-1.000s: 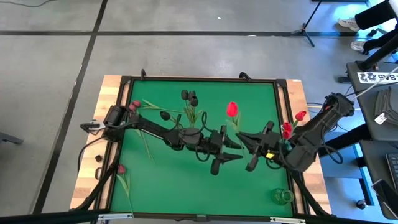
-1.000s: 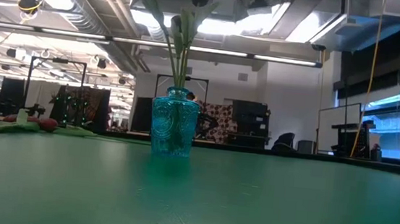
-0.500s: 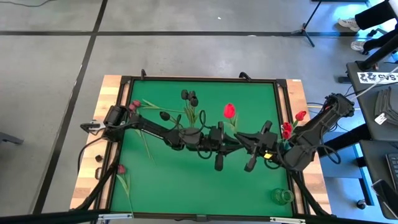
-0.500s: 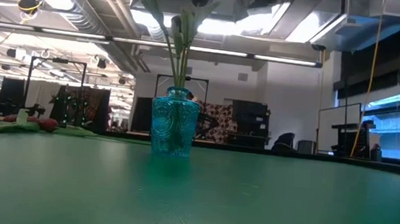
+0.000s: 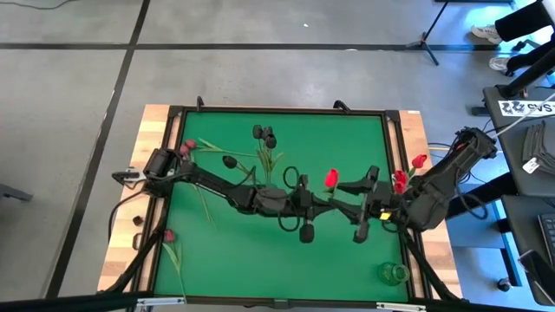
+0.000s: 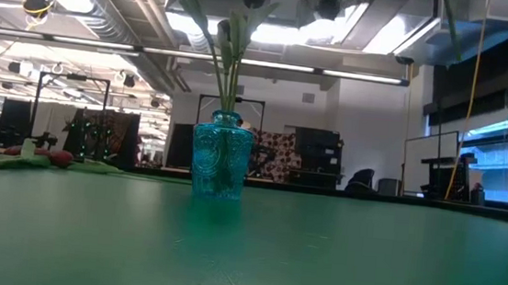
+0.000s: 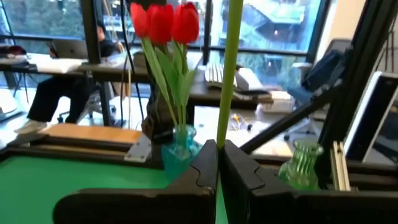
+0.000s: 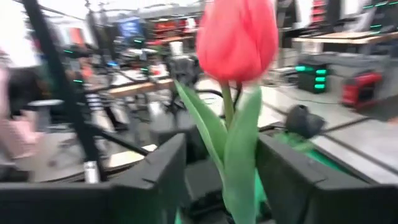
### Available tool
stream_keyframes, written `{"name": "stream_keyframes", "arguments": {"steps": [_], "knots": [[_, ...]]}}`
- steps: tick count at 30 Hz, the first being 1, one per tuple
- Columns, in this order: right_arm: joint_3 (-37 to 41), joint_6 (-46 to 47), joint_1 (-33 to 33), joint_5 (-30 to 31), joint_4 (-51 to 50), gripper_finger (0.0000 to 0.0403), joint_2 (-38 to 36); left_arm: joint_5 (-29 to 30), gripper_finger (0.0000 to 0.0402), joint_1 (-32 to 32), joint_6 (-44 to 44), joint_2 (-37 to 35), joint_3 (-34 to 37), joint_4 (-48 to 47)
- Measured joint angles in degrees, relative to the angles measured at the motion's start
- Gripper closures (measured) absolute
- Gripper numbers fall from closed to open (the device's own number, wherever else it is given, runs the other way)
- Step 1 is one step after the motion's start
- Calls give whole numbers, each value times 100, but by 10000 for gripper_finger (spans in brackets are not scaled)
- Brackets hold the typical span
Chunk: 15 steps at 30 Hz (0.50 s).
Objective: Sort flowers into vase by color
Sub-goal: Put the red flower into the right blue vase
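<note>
A red tulip [image 5: 330, 178] stands over the middle of the green table [image 5: 225, 260], its stem rising through my shut left gripper [image 7: 219, 152], which reaches in from the left [image 5: 323, 206]. My right gripper [image 8: 224, 168] is open; its fingers stand on either side of the tulip's leaves [image 8: 231, 149] without touching them, just right of the left one [image 5: 355, 206]. A blue vase [image 6: 221, 167] behind the left arm holds black tulips [image 5: 264, 135]. A teal vase [image 7: 179, 147] at the right edge holds red tulips [image 5: 400, 180]. My left gripper pinches the red tulip's green stem [image 7: 222, 127] between its two fingers. The fingers lie level and across the stem, coming from the table's left. The flower stands about upright in the hold, head up, lifted clear of the table.
Dark pink tulips [image 5: 189, 146] [image 5: 169, 236] lie on the table near its left edge. A green glass vase [image 5: 396, 273] stands at the near right corner. A person sits at a desk beyond the table [image 7: 56, 93].
My left gripper has shut on the red tulip's stem and turned at the wrist. My right gripper, which held the flower, has opened and let go. The tulip's head has swung toward the near edge, closer over the grippers.
</note>
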<state>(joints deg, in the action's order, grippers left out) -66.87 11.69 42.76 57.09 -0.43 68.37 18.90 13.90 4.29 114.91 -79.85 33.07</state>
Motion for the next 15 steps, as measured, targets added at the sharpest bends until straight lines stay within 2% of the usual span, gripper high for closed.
{"name": "stream_keyframes", "arguments": {"steps": [3,6,10,15], "knots": [[-9,-1,0,-378,-103,180,-206,2,400,26,4,0,0,-209],[-9,2,-12,-423,-435,173,-317,5,400,51,3,0,0,-303],[-9,1,-138,-619,-721,184,-327,3,401,75,2,0,2,-460],[-9,31,-462,-1249,-744,212,-236,-153,401,80,2,-2,2,-575]]}}
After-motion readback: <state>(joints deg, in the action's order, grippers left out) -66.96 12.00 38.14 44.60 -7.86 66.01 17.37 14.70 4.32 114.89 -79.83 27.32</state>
